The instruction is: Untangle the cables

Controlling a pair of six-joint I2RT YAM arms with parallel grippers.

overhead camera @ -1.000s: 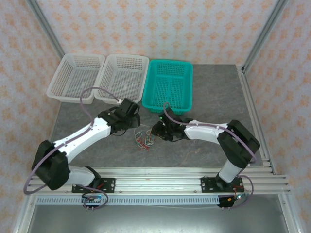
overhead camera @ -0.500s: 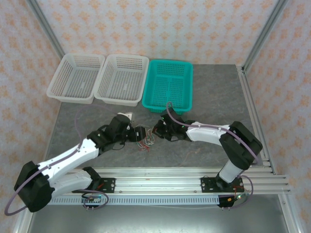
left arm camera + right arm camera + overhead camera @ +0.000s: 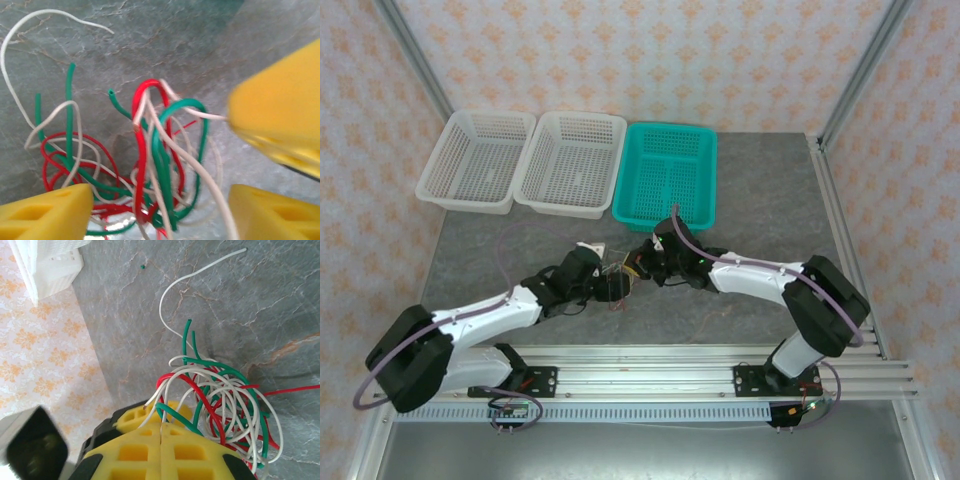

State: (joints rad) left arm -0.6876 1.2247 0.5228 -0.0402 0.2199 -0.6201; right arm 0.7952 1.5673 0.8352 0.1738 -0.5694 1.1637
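The cables (image 3: 160, 165) are a tangle of cream-white, green and red wires lying on the grey table between my two grippers. My left gripper (image 3: 160, 210) is open, its yellow fingers (image 3: 50, 210) standing on either side of the tangle. My right gripper (image 3: 161, 426) is shut, with a cream-white cable pinched in the seam between its pads. The rest of the cables (image 3: 220, 405) loop out just beyond it. From above, the left gripper (image 3: 612, 285) and right gripper (image 3: 642, 262) nearly meet over the cables (image 3: 623, 273). One white end trails off alone (image 3: 200, 275).
Two white baskets (image 3: 470, 203) (image 3: 560, 208) and a teal basket (image 3: 623, 175) stand in a row at the back of the table. The right gripper's yellow finger (image 3: 280, 125) crowds the right side of the left wrist view. Metal frame rails edge the table.
My left arm swung down and in, bringing its gripper to the tangle and opening it wider. My right gripper closed on a white cable and shifted slightly towards the baskets.
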